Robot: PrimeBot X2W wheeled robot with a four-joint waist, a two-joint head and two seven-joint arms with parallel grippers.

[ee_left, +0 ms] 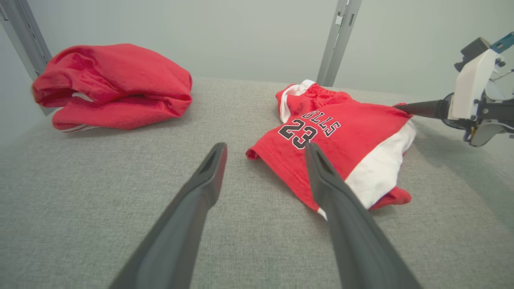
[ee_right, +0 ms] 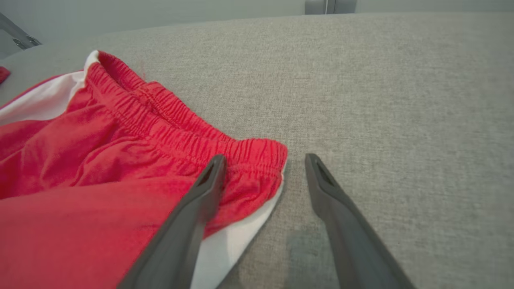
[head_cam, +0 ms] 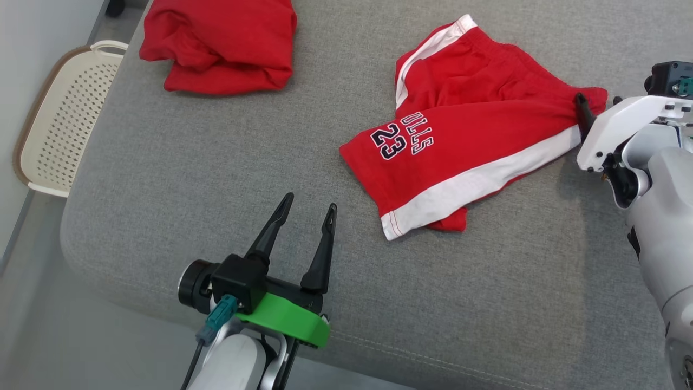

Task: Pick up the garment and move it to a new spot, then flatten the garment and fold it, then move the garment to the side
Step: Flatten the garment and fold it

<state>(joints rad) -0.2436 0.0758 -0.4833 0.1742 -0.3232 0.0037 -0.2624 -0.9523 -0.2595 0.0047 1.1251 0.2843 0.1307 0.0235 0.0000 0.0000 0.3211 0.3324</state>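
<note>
Floor point(head_cam: 32, 303) shows along the left edge of the head view, where a cream perforated basket point(head_cam: 65, 119) stands just beside the grey cushion point(head_cam: 189, 162). At the upper left of that frame a red bundle point(head_cam: 219, 46) of crumpled cloth lies on the cushion, well apart from everything else. Right of it, at the lower middle, the left gripper point(head_cam: 309, 203) hangs over the cushion's near edge with its two dark fingers spread wide and nothing between them. The shorts point(head_cam: 465, 130) lie up and to the right of this gripper, near it but not touching. In the left wrist view the right-hand finger overlaps the shorts' hem only because of the angle. The shorts are red with white side stripes and a black "23" under partly folded lettering. They are spread loosely and creased on the cushion at the upper right of the head view, waistband toward the right and one leg tucked under at the lower edge. At the far right, the right gripper point(ee_right: 265, 159) is also fully spread and grips nothing. In the right wrist view one finger lies over the waistband's corner and the other over bare grey cushion, so that corner sits partly between them. Whether the finger presses on the cloth cannot be told.
</note>
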